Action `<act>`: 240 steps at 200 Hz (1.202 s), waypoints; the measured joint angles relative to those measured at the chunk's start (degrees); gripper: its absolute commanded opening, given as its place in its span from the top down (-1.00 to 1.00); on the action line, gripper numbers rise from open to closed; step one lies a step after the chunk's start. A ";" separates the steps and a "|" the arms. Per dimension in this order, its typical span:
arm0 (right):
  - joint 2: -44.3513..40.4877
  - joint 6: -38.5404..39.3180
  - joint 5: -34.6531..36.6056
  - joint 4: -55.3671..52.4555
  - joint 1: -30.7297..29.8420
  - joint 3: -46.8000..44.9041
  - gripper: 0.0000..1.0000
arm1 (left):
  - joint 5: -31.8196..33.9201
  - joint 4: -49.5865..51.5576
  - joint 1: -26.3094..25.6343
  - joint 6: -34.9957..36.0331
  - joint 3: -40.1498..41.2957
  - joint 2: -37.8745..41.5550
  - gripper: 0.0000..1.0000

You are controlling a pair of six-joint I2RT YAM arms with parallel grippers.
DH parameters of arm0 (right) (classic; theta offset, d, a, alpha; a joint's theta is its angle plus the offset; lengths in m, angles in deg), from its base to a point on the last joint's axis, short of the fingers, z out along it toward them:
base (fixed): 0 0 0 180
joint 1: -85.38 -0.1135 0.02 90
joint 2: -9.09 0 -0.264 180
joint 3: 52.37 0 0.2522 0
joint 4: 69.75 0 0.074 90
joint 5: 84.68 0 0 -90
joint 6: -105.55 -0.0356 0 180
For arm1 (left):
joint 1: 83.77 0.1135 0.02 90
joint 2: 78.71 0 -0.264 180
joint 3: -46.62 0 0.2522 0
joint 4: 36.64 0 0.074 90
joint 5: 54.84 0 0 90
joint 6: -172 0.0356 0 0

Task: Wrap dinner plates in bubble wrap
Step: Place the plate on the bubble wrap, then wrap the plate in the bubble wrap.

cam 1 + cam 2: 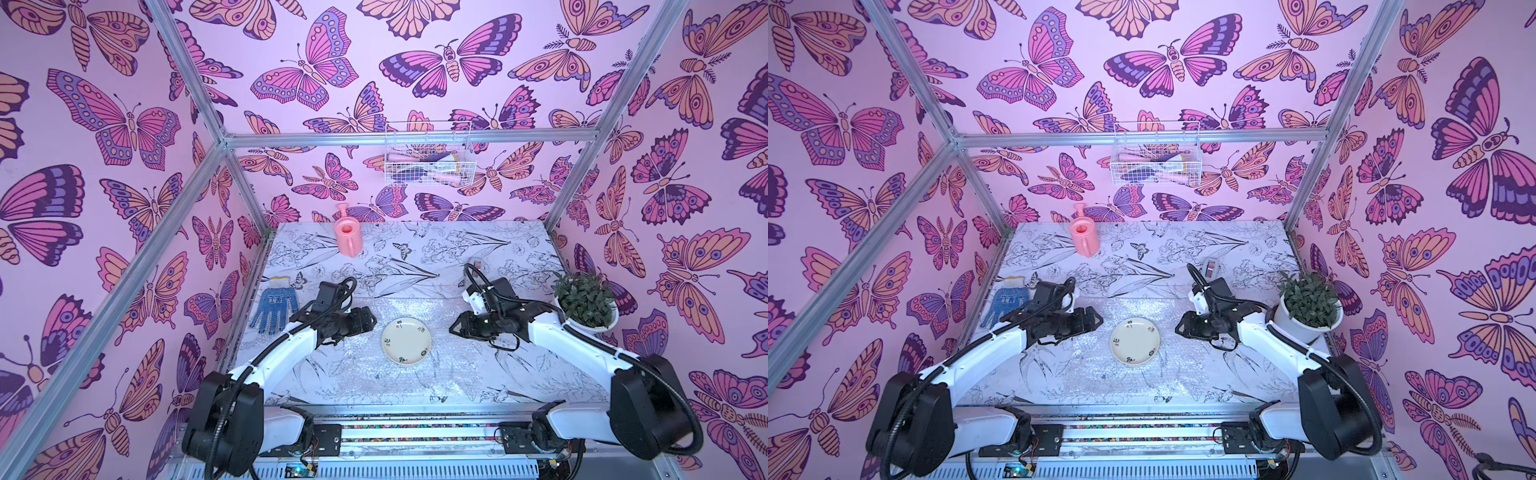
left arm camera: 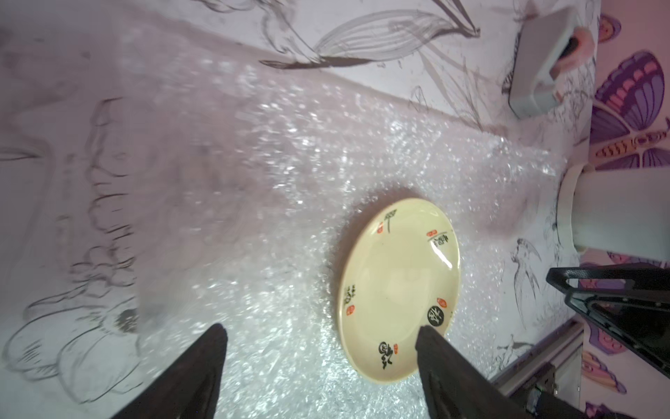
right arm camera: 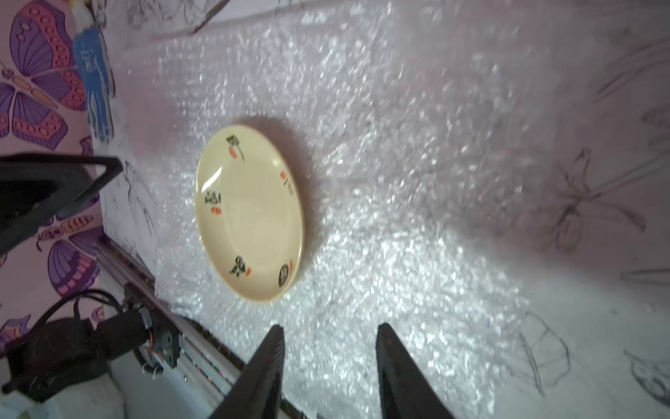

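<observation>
nearest the camera, two white and black robot arms reach forward from a rail at the front edge of a table (image 1: 415, 257) printed with ink flowers. a clear, glittering sheet of bubble wrap (image 1: 374, 374) lies flat on the table between them, the print showing faintly through it. near its middle, toward the front, sits the dinner plate (image 1: 406, 341), upright and uncovered. it is small, round and glossy cream, with black brush marks and small red stamps spaced around its rim. that spot likely leaves free wrap on every side to fold over it.

the left gripper (image 1: 372, 321) hovers just beside the plate on one side, the right gripper (image 1: 453, 328) a little farther off on the other. both point inward at it. in the wrist views the left gripper (image 2: 319, 328) has its jaws spread wide and the right gripper (image 3: 328, 326) has them partly apart. both are empty, probably about to take the sheet's edges. no fold is made yet.

farther back lie a blue work glove (image 1: 272, 309), a potted plant (image 1: 586, 303), a grey tape dispenser (image 1: 476, 262) and a pink watering can (image 1: 348, 235). a white wire basket (image 1: 428, 153) hangs on the butterfly-patterned back wall.
</observation>
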 measured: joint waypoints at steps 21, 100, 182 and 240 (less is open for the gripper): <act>-5.86 2.80 0.90 -4.07 -6.71 -1.27 0.07 | -0.98 0.09 -3.39 0.11 -2.62 -3.34 -0.51; -3.41 26.95 10.54 -0.55 -34.21 -1.90 0.12 | -4.44 -0.11 -3.50 -1.92 -5.84 -9.49 -0.43; 12.46 45.22 29.16 3.41 -49.07 2.45 0.25 | -7.28 -0.61 2.49 -3.17 -5.40 -9.86 -0.43; 15.65 47.21 30.62 5.44 -49.09 1.86 0.24 | -8.26 -0.66 3.58 -3.15 -4.31 -9.22 -0.43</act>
